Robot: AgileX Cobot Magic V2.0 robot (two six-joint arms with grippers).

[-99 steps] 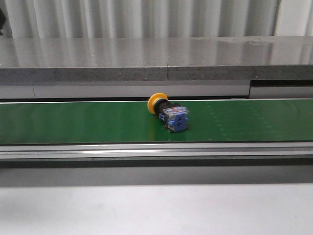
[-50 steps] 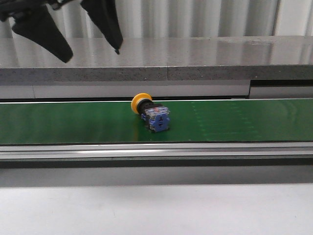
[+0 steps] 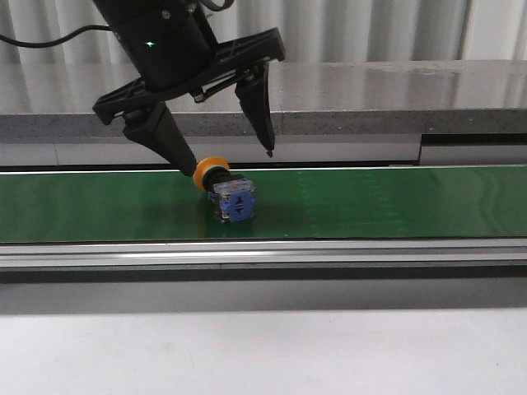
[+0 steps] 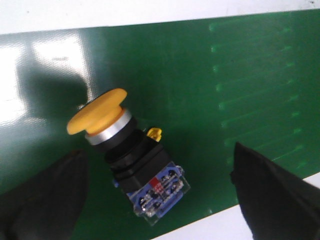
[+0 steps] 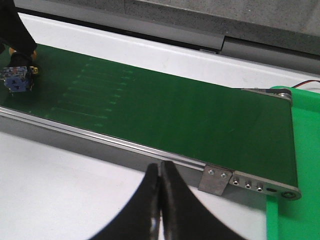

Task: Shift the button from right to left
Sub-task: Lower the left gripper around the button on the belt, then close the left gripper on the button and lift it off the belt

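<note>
The button (image 3: 224, 191) lies on its side on the green conveyor belt (image 3: 370, 206), yellow cap toward the back left, blue-and-clear contact block toward the front. My left gripper (image 3: 229, 163) is open and hangs over it, one finger just left of the cap, the other up to the right. In the left wrist view the button (image 4: 131, 160) lies between the two dark fingers (image 4: 272, 195), untouched. My right gripper (image 5: 160, 172) is shut and empty over the white table, near the belt's right end. The button shows small at the far left of that view (image 5: 17, 80).
A grey stone ledge (image 3: 329, 103) runs behind the belt. A metal rail (image 3: 263, 253) borders the belt's front edge, with white table (image 3: 263, 354) in front. A green bin (image 5: 300, 150) stands beyond the belt's right end.
The button has travelled left along the belt. My left gripper has come down from the upper left and now straddles the button, open.
</note>
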